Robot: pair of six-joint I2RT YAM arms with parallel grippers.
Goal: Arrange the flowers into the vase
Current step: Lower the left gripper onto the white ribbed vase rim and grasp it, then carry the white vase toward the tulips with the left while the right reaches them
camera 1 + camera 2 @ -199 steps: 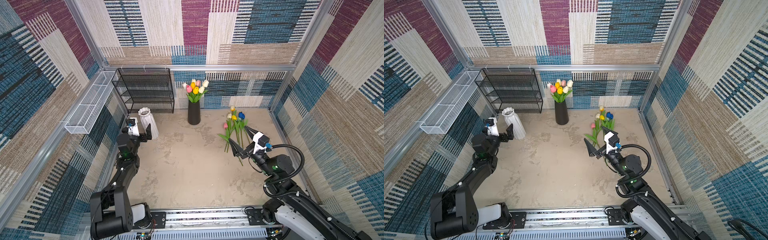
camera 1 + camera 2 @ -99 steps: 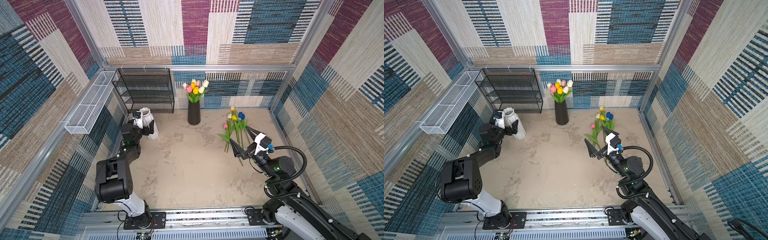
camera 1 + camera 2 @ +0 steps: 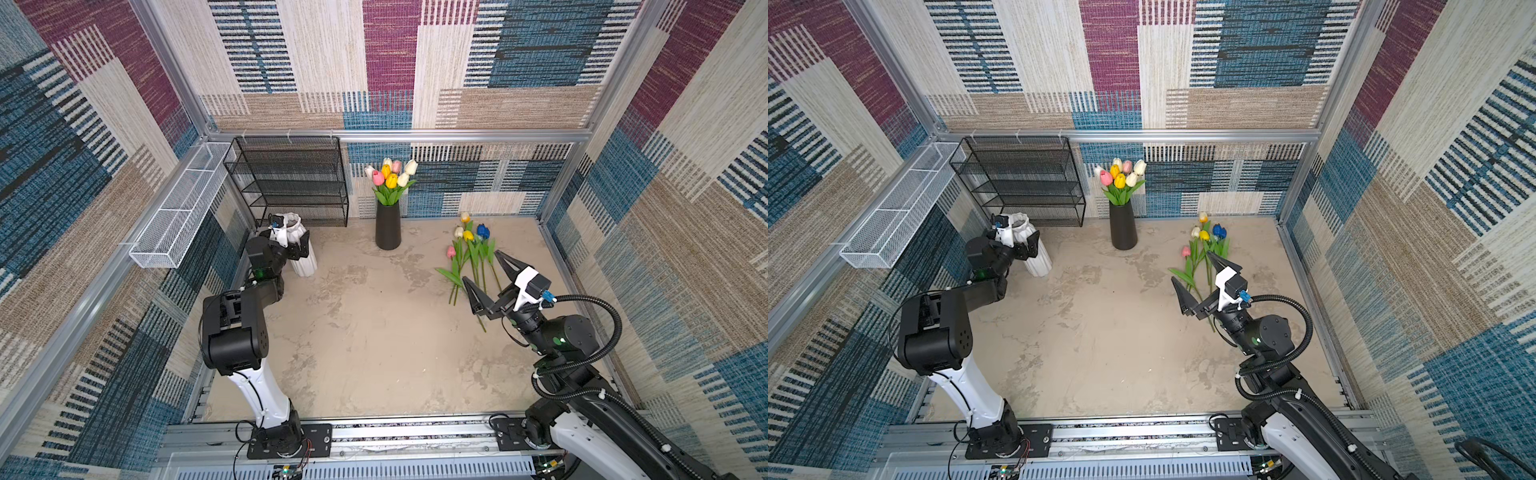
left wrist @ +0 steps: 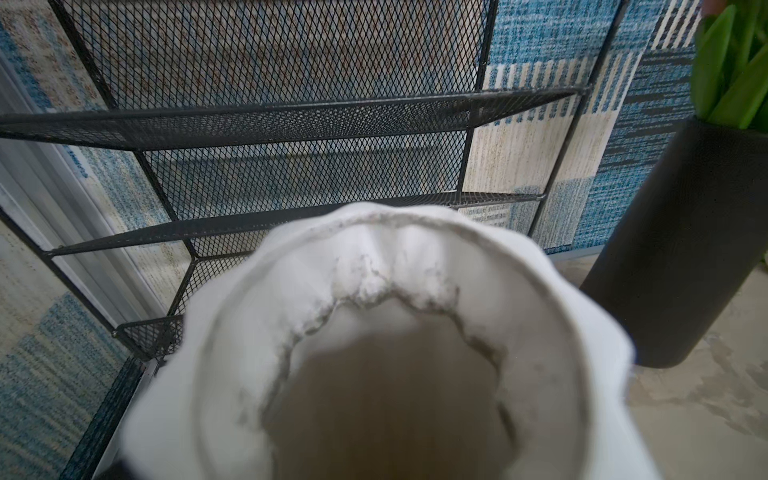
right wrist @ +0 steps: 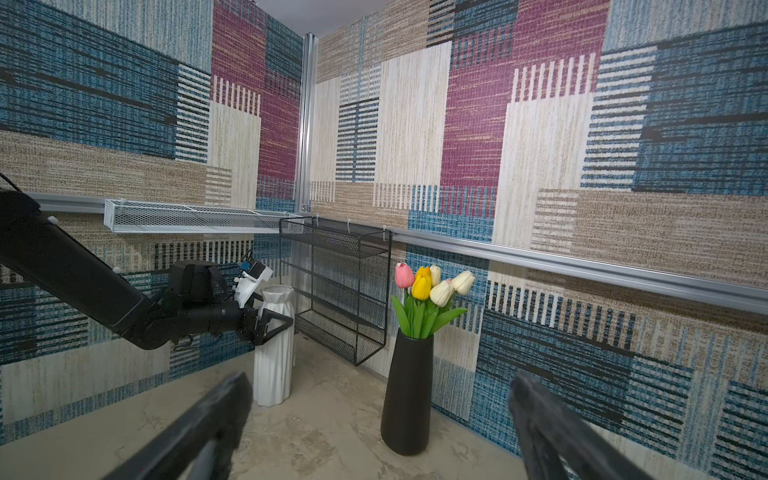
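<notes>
Several loose flowers (image 3: 469, 253) (image 3: 1204, 249) lie on the floor at the right: tulips with yellow, white, pink and blue heads. My right gripper (image 3: 481, 267) (image 3: 1191, 266) (image 5: 384, 395) hovers open over their stems, holding nothing. An empty white ribbed vase (image 3: 305, 266) (image 3: 1040, 264) (image 5: 272, 365) stands at the back left. My left gripper (image 3: 291, 241) (image 3: 1025, 245) (image 5: 274, 322) is open, its fingers either side of the vase's neck. The left wrist view looks straight into that vase's mouth (image 4: 415, 232); the fingers are hidden there.
A black vase (image 3: 387, 228) (image 3: 1123, 226) (image 4: 685, 241) (image 5: 407, 395) full of tulips (image 3: 390, 176) (image 5: 428, 286) stands at the back middle. A black mesh shelf (image 3: 291, 183) (image 4: 291, 116) stands right behind the white vase. A white wire basket (image 3: 183, 216) hangs on the left wall.
My left arm has reached forward, bringing its open gripper from in front of the white vase to around the neck. The right arm has barely moved.
</notes>
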